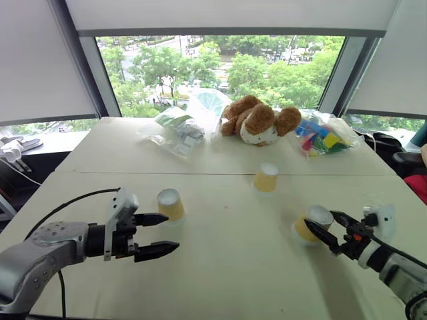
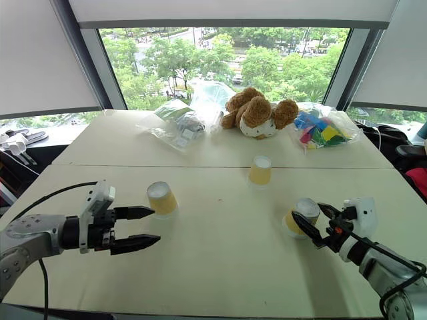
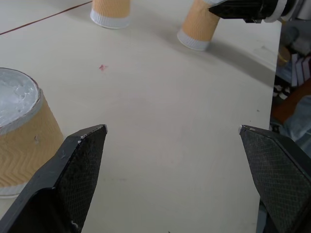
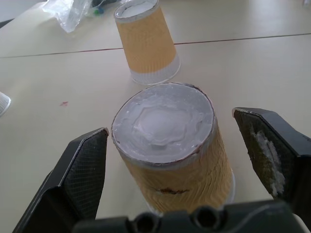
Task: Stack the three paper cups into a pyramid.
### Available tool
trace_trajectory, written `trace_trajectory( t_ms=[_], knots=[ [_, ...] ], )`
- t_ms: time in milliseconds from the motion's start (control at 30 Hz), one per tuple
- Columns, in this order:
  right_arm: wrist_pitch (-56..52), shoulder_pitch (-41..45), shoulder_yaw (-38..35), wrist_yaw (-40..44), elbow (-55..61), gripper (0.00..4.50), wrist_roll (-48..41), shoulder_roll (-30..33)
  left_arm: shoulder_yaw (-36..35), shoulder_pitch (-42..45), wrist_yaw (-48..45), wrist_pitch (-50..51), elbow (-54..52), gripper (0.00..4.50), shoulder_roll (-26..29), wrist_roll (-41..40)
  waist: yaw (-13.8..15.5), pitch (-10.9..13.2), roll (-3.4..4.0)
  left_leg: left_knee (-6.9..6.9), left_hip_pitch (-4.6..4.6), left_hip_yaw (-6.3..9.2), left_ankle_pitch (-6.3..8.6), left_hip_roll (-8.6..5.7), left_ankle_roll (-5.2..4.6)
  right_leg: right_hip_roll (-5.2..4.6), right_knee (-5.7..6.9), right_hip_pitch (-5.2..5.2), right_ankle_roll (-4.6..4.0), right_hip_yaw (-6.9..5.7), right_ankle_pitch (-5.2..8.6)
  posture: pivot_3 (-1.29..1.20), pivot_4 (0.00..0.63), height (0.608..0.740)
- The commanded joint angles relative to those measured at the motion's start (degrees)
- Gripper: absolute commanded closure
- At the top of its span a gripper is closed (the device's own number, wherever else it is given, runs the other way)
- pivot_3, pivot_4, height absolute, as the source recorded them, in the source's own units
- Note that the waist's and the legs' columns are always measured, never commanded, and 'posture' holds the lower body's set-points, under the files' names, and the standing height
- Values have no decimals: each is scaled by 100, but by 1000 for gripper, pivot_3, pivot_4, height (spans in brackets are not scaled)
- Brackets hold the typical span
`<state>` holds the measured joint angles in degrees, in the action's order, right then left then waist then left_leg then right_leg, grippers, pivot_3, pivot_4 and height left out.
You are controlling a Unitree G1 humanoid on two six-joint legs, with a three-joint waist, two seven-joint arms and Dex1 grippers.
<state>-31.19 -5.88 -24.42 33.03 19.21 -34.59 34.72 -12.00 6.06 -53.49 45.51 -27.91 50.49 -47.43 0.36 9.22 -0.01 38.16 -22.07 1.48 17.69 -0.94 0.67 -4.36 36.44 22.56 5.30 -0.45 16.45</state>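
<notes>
Three small tapered paper cups with yellow-tan ribbed sides are standing upside down, white bases up, well apart on the pale cream table (image 1: pixel 220 267). One cup (image 1: pixel 171 204) is sitting toward the table's left side, one (image 1: pixel 266 177) is sitting nearer the middle, just this side of the seam line crossing the table, and one (image 1: pixel 312 224) is sitting toward the right edge.

The right claw (image 1: pixel 327 228) is reaching in with its black fingers spread wide on either side of the right-hand cup (clear gaps are showing between pads and cup wall). The left claw (image 1: pixel 155 235) is hovering just beside the left-hand cup, fingers also spread, holding nothing.

Along the far edge a brown teddy bear (image 1: pixel 259 121) is lying between a clear plastic bag (image 1: pixel 175 132) and a bag of coloured blocks (image 1: pixel 321 138).
</notes>
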Motion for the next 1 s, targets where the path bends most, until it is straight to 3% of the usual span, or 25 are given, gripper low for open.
trace_trajectory(
  t_ms=[33,67,233,367,600,833,1000],
  knots=[
    [231,159,25,49,-98,54,86,-15,-66,-23,48,-103,-168,0,-11,18,0,0,0,0,0,0,0,0,0,1,0,0,0,0,0,0,150,740],
    [272,191,31,43,-131,54,100,-27,-81,-41,52,-107,-175,0,-10,20,0,0,0,0,0,0,0,0,0,0,1,1,0,0,0,0,150,740],
    [325,246,99,79,-168,2286,101,-33,-93,-81,77,-127,-178,0,-15,47,17,0,0,0,0,0,0,0,1,0,1,0,0,0,0,0,150,740],
    [249,415,180,87,45,2315,29,16,-92,-61,82,-132,-150,0,-13,55,16,0,0,0,0,0,0,0,1,0,1,0,0,0,0,0,150,740],
    [-467,1346,1425,346,861,2315,-215,125,-26,-11,117,-89,-211,0,-31,25,-100,0,0,0,1,1,-3,2,6,1,32,17,0,2,0,0,150,740],
    [-262,2229,2698,734,247,2315,348,-203,21,-190,70,-79,-369,0,61,112,-98,1,0,4,-2,1,-4,-2,7,-2,38,20,0,2,0,0,150,740],
    [-18,2547,3204,898,-227,2315,781,-402,-40,-305,173,-83,-458,0,29,103,-101,1,0,5,-4,1,-6,-3,11,-3,52,30,0,2,0,0,150,740]
  ],
)
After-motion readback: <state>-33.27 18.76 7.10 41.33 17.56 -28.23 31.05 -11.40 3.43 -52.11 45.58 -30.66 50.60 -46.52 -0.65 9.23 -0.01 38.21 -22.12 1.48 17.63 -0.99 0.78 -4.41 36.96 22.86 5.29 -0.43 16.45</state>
